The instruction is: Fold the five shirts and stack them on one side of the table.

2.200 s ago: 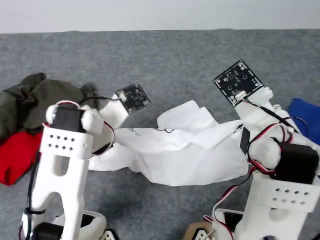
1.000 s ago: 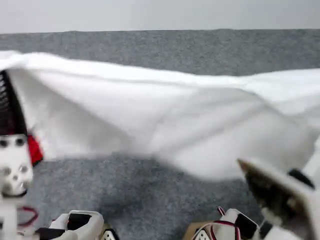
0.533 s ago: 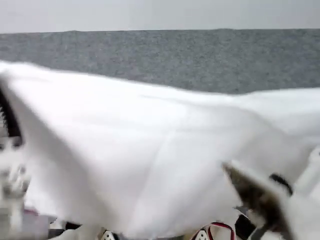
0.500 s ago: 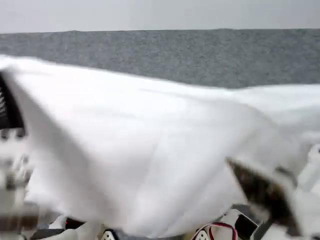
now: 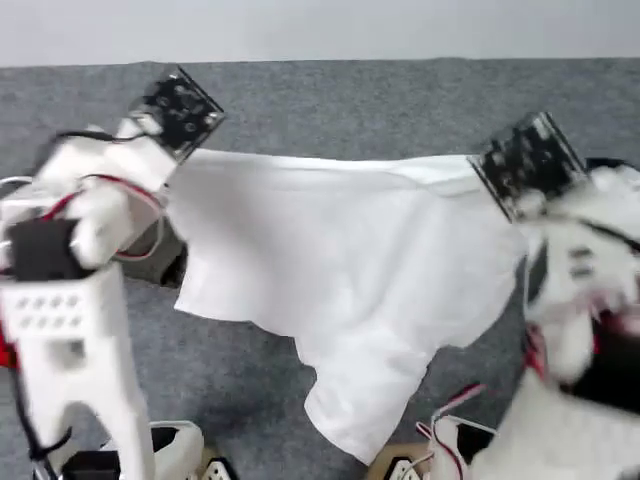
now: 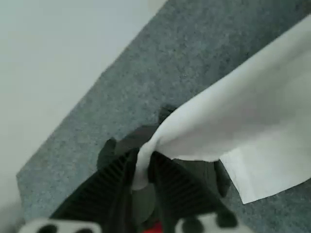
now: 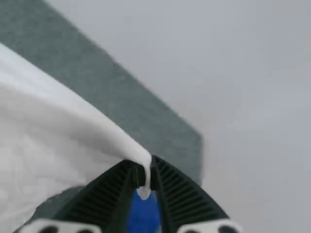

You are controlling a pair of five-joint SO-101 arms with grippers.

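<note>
**Work item.** The white shirt point(image 5: 350, 260) is held in the air over the grey table point(image 5: 350, 100), stretched between the two arms. Its long axis runs side to side across the table. The taut upper edge spans from the left arm point(image 5: 70, 250) at the left of the high view to the right arm point(image 5: 580, 300) at the right. From that edge the cloth falls toward the arm bases. It narrows to a hanging lobe that points at the near table edge, right of centre. Whether the lobe touches the table cannot be told.

**Left gripper.** The left gripper point(image 6: 144, 164) has its fingers point(image 6: 119, 174) closed almost fully, with only cloth thickness between them. One end of the shirt's upper edge is pinched there. In the left wrist view the fabric leads away from the fingertips as a flat band, and a squared corner of cloth hangs free below it.

**Right gripper.** The right gripper point(image 7: 144, 178) is likewise clamped down to a narrow slit. A small fold of the shirt's opposite end sits between the fingers point(image 7: 167, 187). The edge rises from the fingertips and runs off along the table.

**Surroundings.** Blue fabric point(image 7: 143, 216) shows beneath the right gripper, between its two fingers. A pale wall point(image 5: 320, 30) stands behind the far table edge.
</note>
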